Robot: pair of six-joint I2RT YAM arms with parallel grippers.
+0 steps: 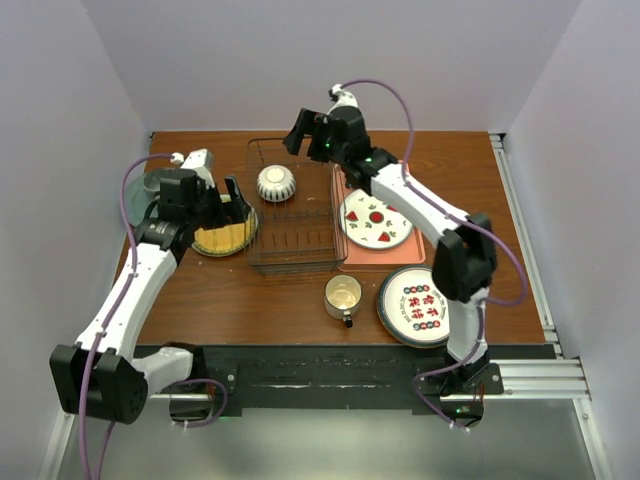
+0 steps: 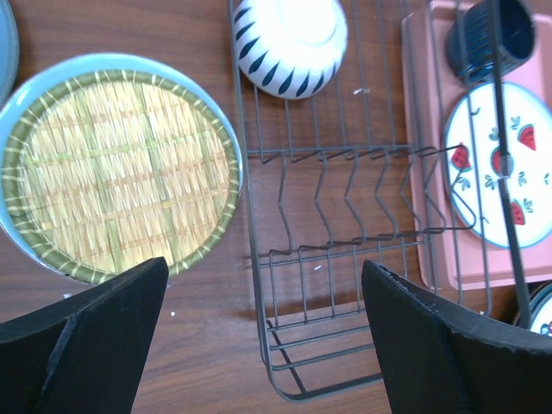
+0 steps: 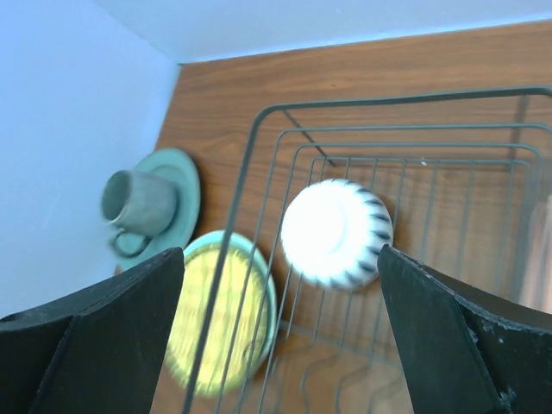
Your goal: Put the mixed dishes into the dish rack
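Sitting in the dish rack (image 1: pixel 292 262) toward twelve o'clock: the bowl (image 1: pixel 276 183). Lying at its nine o'clock, the textured plate (image 1: pixel 225 239); at three, the tray (image 1: pixel 366 260); at five, the mug (image 1: pixel 343 296).

Top cam sat high behind the arm bases, looking down over the whole table (image 1: pixel 280 300). Left wrist cam pointed almost straight down, close over the dish rack (image 2: pixel 345 155) and yellow plate (image 2: pixel 121 172). Right wrist cam hung higher, slanted toward the left wall (image 3: pixel 69 129). All three caught the bowl (image 3: pixel 335 233).

Brown wooden table (image 1: pixel 250 300) between plain pale lilac walls (image 1: pixel 200 60)
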